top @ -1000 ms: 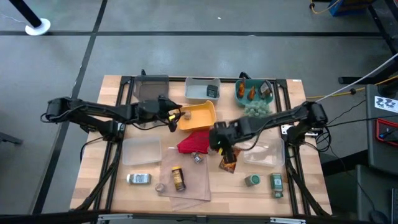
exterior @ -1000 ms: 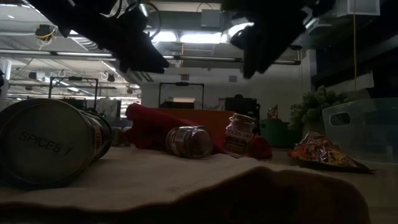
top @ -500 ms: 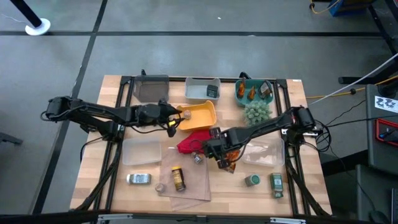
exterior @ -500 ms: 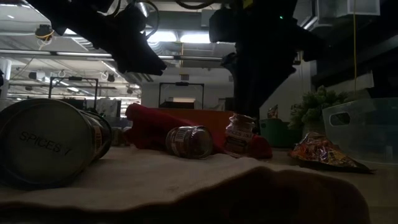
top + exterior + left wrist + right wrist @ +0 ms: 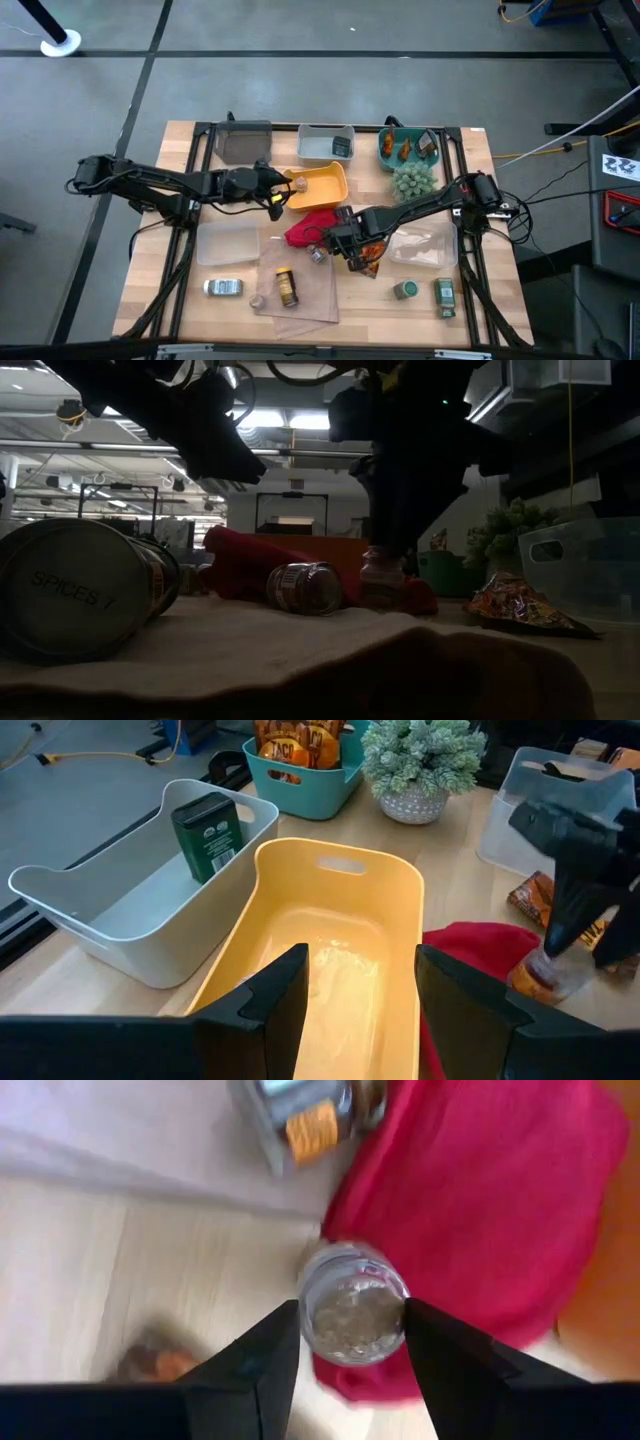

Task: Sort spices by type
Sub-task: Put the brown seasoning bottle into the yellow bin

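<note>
Red cloth (image 5: 312, 228) is landmark. My right gripper (image 5: 350, 1342) open, fingers straddling small clear spice jar (image 5: 353, 1306) standing at cloth's edge, jar not yet clamped. My left gripper (image 5: 357, 982) open, empty, over yellow bin (image 5: 330, 935) just behind cloth.

Risks, my judgement: closing off-centre could tip jar; a finger could snag cloth and drag it, disturbing second jar (image 5: 305, 588) lying beside it.

Count, high view: one foil sachet (image 5: 367, 262) beside cloth; four bins behind it; one green-lidded jar and one green tin well off toward right front.
</note>
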Robot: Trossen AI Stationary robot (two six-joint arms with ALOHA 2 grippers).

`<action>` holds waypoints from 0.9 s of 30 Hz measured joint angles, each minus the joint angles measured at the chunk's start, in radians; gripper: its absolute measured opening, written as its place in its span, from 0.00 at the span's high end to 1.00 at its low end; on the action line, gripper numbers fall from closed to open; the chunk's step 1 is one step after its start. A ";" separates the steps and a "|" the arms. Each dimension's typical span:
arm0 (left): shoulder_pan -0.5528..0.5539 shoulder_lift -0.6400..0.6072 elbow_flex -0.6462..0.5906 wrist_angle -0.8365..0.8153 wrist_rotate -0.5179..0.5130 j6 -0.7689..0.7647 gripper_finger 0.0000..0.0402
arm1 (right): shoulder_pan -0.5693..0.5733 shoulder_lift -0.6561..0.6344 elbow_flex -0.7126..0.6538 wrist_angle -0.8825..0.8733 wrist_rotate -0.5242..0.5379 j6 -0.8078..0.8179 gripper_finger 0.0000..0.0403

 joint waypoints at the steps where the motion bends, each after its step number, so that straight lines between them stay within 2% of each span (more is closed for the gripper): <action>1: 0.000 0.001 0.000 -0.003 0.000 0.000 0.57 | 0.000 0.003 0.001 -0.002 0.001 -0.001 0.55; 11: 0.000 0.001 0.000 -0.023 0.000 -0.005 0.57 | 0.000 0.025 0.002 0.010 0.033 -0.003 0.56; 19: 0.000 0.001 0.000 -0.021 0.000 -0.006 0.57 | 0.000 0.026 0.001 0.014 0.018 -0.001 0.66; 27: 0.000 0.001 0.000 -0.021 0.000 -0.006 0.57 | 0.000 0.027 0.000 0.012 0.020 0.000 0.69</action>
